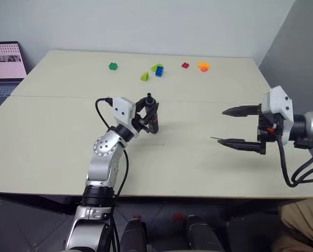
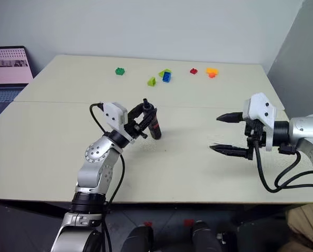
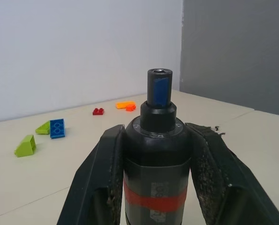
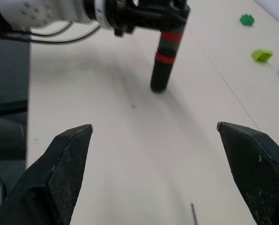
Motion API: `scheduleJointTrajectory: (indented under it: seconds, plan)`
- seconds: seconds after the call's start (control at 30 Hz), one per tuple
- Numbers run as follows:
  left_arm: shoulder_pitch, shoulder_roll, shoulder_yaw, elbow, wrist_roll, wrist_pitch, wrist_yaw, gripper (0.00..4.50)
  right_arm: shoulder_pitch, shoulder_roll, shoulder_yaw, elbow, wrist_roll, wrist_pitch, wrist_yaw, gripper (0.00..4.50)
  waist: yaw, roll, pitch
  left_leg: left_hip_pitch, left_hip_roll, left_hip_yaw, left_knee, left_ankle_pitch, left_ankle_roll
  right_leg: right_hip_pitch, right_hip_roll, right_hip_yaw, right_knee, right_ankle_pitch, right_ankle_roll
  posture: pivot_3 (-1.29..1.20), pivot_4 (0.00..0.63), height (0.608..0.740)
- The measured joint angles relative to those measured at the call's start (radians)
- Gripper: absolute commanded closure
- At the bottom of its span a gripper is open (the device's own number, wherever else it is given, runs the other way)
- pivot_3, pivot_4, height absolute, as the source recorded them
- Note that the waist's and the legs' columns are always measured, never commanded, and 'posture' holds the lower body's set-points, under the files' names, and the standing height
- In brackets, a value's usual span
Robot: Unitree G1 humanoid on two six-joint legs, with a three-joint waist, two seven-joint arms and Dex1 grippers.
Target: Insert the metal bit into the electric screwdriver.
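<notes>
The right gripper [image 1: 235, 127], fingers spread wide, hovers above the thin dark grey metal bit [image 4: 194, 213], which lies lengthwise between them on the table, nearer this arm.

The electric screwdriver [image 3: 157, 154] has a smooth, matt black plastic-looking body (its red band faintly glossy), clamped between the left end effector [image 3: 157, 187] fingers [image 3: 99, 183], whose inner pads look rough and grainy. Below the right end effector [image 4: 153, 183], the surface [image 4: 130, 154] is matt, pale, smooth.
</notes>
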Motion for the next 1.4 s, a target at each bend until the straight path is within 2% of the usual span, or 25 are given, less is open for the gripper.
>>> scheduleJointTrajectory:
  seconds: [0.17, 0.3, 0.4, 0.63, 0.8, 0.9, 1.07, 1.4]
  plan:
    - [0.003, -0.016, -0.028, -0.003, 0.007, -0.011, 0.002, 2.87, -0.179, 0.004, 0.242, 0.232, -0.249, -0.064, 0.111, 0.00, -0.002, 0.001, 0.000, 0.000, 0.000, 0.002, -0.001, 0.000, 0.000, -0.001, 0.000, 0.001, -0.001, 0.000, 0.000, 0.00, 0.150, 0.740]
    - [-0.001, -0.035, -0.033, -0.001, 0.013, -0.030, 0.014, 2.87, -0.344, 0.100, 0.432, 0.492, -0.453, -0.143, 0.220, 0.00, -0.006, 0.001, 0.001, 0.000, 0.000, 0.002, -0.003, 0.000, 0.000, -0.002, 0.000, 0.001, -0.001, 0.001, 0.002, 0.00, 0.150, 0.740]
    - [0.002, -0.041, -0.032, 0.001, 0.016, -0.048, 0.020, 2.87, -0.428, 0.176, 0.520, 0.668, -0.560, -0.214, 0.272, 0.00, -0.004, 0.002, 0.001, 0.000, 0.000, 0.002, -0.003, 0.000, 0.000, -0.002, 0.000, 0.001, -0.001, 0.003, 0.004, 0.00, 0.150, 0.740]
    - [0.006, -0.042, -0.030, 0.007, 0.023, -0.073, 0.023, 2.87, -0.549, 0.316, 0.612, 1.041, -0.743, -0.390, 0.292, 0.00, -0.002, 0.003, 0.002, 0.000, 0.000, 0.002, -0.006, 0.000, 0.000, -0.002, 0.000, 0.001, -0.002, 0.006, 0.000, 0.00, 0.150, 0.740]
    - [0.017, -0.042, -0.029, 0.007, 0.025, -0.089, 0.029, 2.87, -0.619, 0.388, 0.617, 1.241, -0.822, -0.482, 0.274, 0.00, -0.003, 0.003, 0.002, 0.000, 0.000, 0.002, -0.006, 0.000, 0.000, -0.002, 0.000, 0.001, -0.002, 0.006, 0.000, 0.00, 0.150, 0.740]
    - [0.021, -0.043, -0.031, 0.007, 0.028, -0.091, 0.035, 2.87, -0.646, 0.413, 0.616, 1.307, -0.848, -0.510, 0.275, 0.52, -0.004, 0.003, 0.002, 0.000, 0.000, 0.001, -0.006, 0.000, 0.000, -0.002, 0.000, 0.000, -0.002, 0.006, 0.000, 0.00, 0.150, 0.740]
    - [0.022, -0.043, -0.030, 0.007, 0.032, -0.096, 0.042, 2.87, -0.669, 0.435, 0.599, 1.376, -0.871, -0.531, 0.292, 1.88, -0.005, 0.003, 0.002, 0.000, 0.000, 0.001, -0.006, 0.001, -0.001, -0.001, 0.000, 0.000, -0.002, 0.006, 0.000, 0.00, 0.150, 0.740]
    - [0.023, -0.042, -0.031, 0.008, 0.040, -0.108, 0.042, 2.87, -0.681, 0.462, 0.562, 1.407, -0.908, -0.534, 0.295, 4.19, -0.008, 0.004, 0.002, 0.000, 0.000, 0.001, -0.006, 0.001, -0.001, -0.001, 0.000, 0.000, -0.002, 0.006, 0.000, 0.00, 0.150, 0.740]
